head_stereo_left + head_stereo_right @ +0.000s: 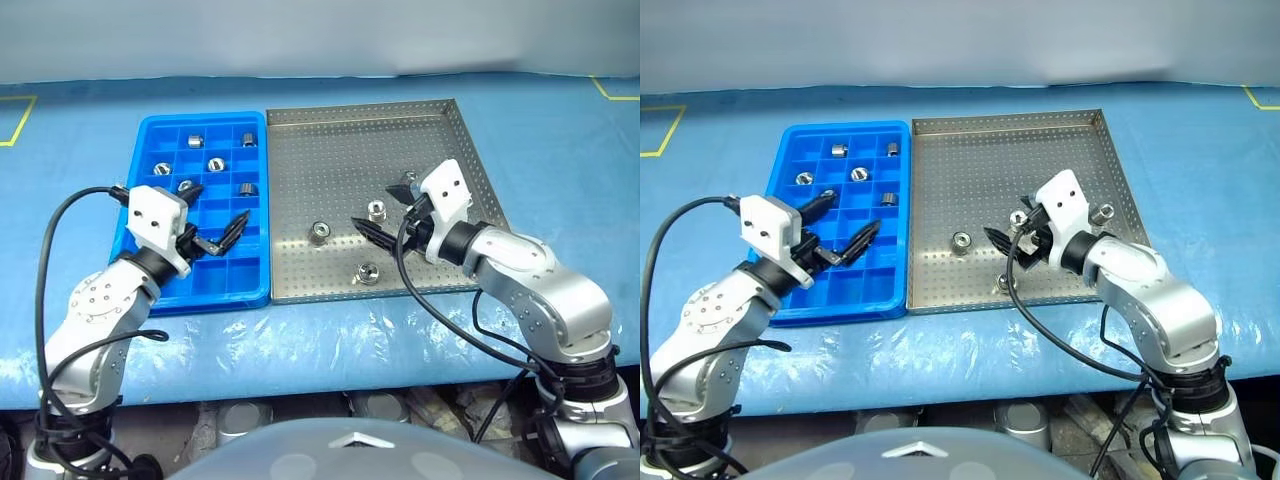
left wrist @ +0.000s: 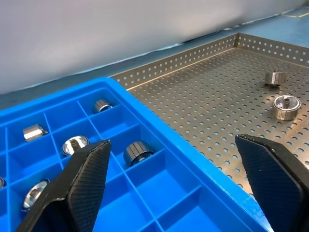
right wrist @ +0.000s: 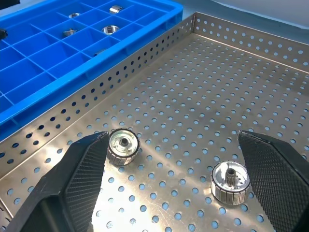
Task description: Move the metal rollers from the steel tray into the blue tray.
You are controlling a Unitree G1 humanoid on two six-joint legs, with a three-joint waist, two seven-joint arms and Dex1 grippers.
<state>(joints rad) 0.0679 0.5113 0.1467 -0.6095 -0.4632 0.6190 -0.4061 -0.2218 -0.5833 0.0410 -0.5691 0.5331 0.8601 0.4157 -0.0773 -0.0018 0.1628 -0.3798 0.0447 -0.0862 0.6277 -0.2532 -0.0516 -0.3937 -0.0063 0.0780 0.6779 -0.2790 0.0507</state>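
Both claws are spread wide and hold nothing. The right claw (image 1: 385, 212) hangs over the steel tray (image 1: 330, 150), where a few metal rollers (image 1: 319, 232) sit. The left claw (image 1: 205, 232) waits over the blue tray (image 1: 150, 130). The rollers are round, so a bump could make one roll away.

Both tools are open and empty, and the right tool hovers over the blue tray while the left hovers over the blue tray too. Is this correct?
Not quite. The right tool hovers over the steel tray, as the left eye view shows. The left tool is over the blue tray; both are open and empty.
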